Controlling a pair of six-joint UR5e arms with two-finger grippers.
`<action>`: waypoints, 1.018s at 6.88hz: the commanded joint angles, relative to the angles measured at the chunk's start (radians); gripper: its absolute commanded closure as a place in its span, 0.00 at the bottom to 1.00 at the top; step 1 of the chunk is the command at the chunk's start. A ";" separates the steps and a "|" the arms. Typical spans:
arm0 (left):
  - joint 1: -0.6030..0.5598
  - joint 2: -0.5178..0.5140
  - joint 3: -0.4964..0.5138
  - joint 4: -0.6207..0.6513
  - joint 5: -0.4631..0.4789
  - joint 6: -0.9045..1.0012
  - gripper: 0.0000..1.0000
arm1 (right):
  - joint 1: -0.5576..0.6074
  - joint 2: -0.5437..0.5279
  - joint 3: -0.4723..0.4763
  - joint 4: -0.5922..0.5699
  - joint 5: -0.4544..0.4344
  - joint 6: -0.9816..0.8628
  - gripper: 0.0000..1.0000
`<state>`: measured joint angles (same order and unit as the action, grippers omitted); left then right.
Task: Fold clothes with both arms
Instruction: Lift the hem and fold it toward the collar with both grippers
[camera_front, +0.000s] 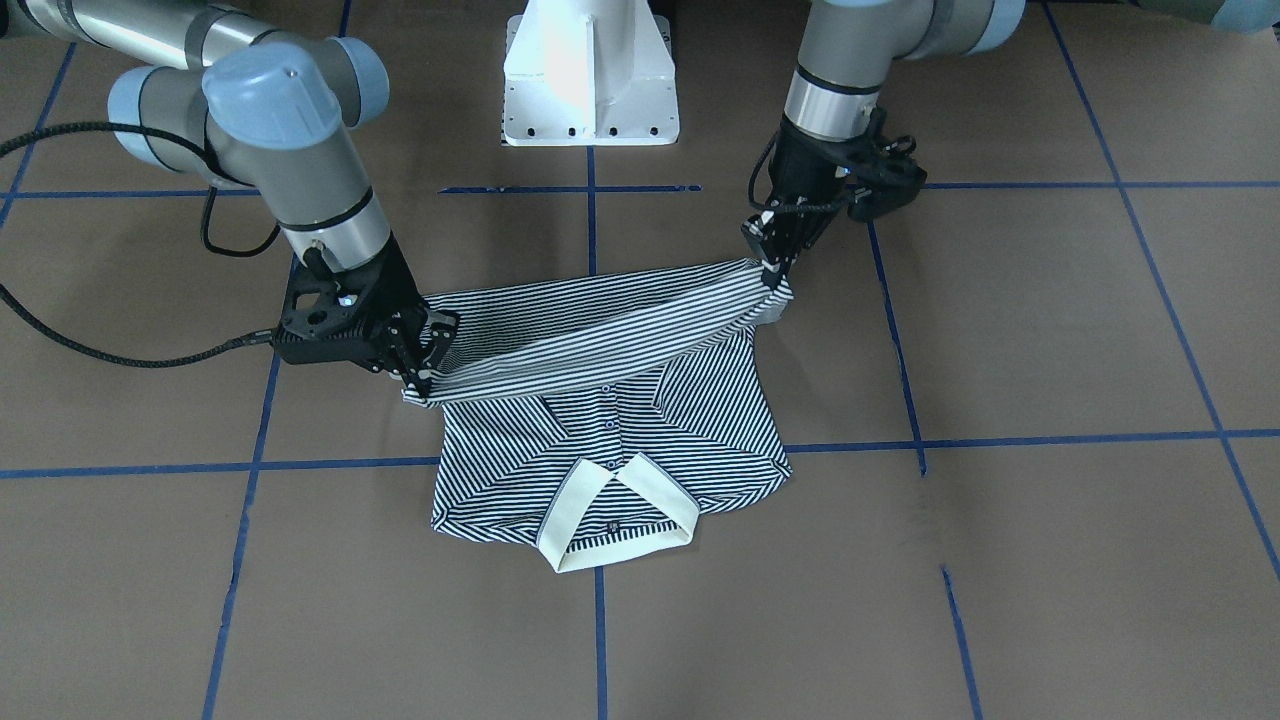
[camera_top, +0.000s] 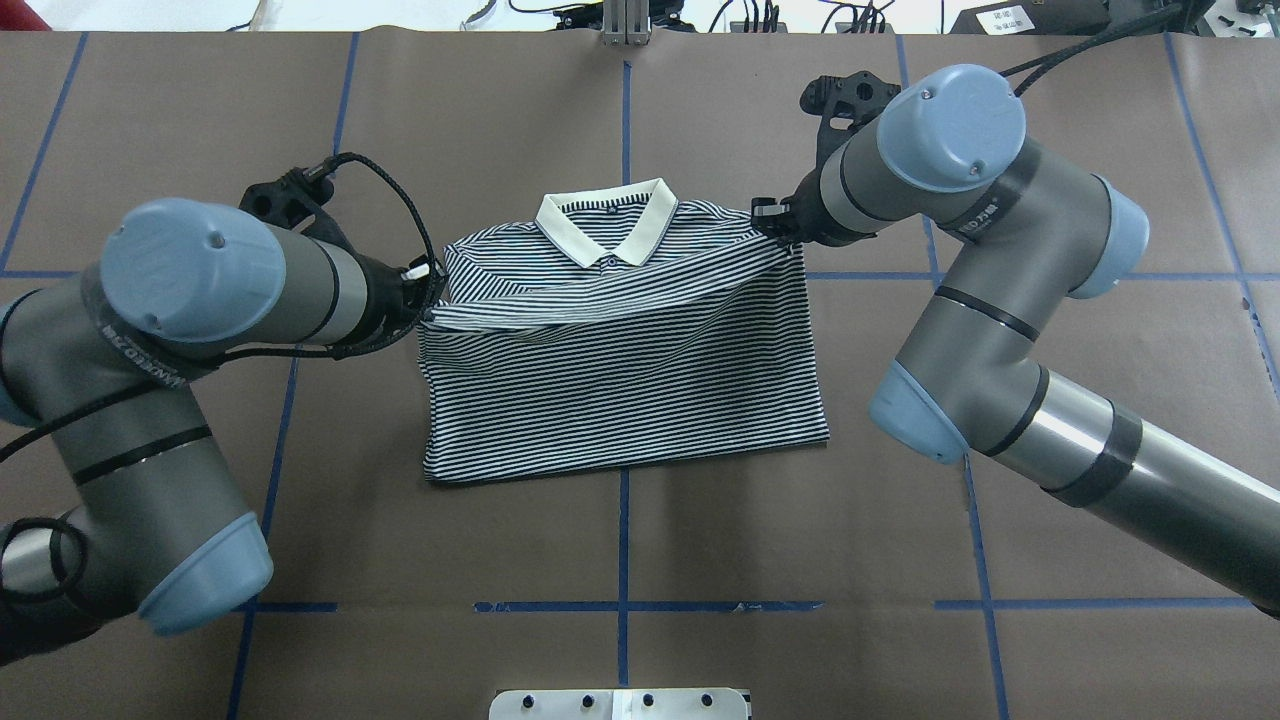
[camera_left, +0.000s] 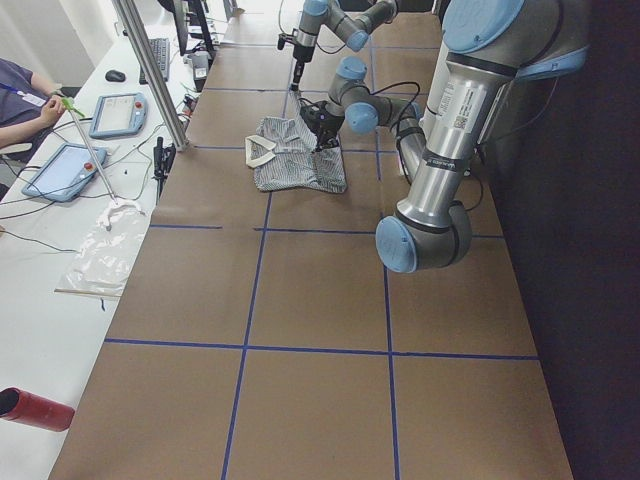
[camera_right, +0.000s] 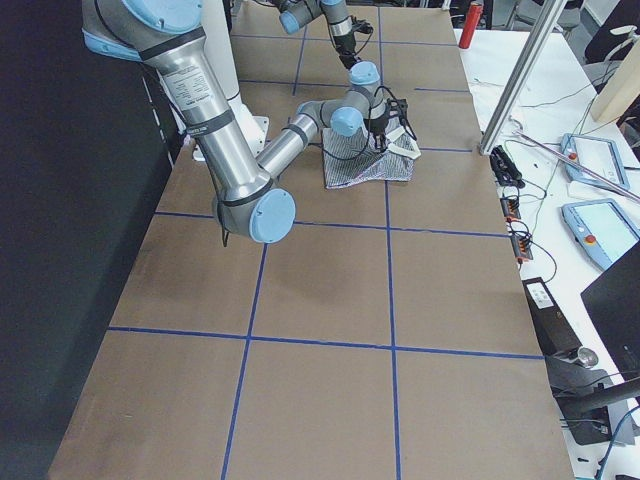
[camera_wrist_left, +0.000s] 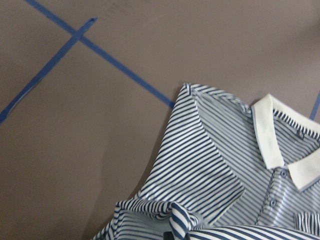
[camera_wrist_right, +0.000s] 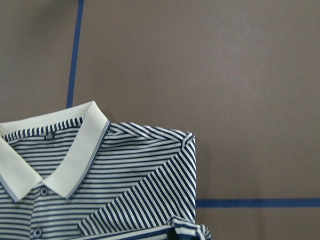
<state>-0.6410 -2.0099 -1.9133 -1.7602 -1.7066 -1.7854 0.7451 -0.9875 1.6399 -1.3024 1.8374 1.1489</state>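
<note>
While left hand (camera_front: 772, 268) and right hand (camera_front: 425, 375) pinch polo shirt (camera_front: 620, 440) edge, white pedestal (camera_front: 590, 70) nearby

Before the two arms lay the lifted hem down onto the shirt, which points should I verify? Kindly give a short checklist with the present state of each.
1. Left tool shut on the hem: ok.
2. Right tool shut on the hem: ok.
3. Hem stretched between both tools: ok.
4. Tools level with each other: not ok. The right tool is nearer the collar, so the hem runs askew.
5. Sleeves folded in on the chest: ok.
6. Collar lying flat on the table: ok.
</note>
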 joint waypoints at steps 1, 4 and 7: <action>-0.091 -0.074 0.271 -0.193 -0.019 0.035 1.00 | 0.023 0.100 -0.222 0.132 -0.001 0.000 1.00; -0.101 -0.087 0.428 -0.327 -0.015 0.035 1.00 | 0.054 0.145 -0.368 0.206 -0.001 0.002 1.00; -0.103 -0.098 0.439 -0.329 -0.013 0.035 1.00 | 0.063 0.162 -0.379 0.206 -0.001 0.003 1.00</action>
<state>-0.7435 -2.1003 -1.4772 -2.0881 -1.7198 -1.7503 0.8070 -0.8350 1.2641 -1.0972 1.8362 1.1519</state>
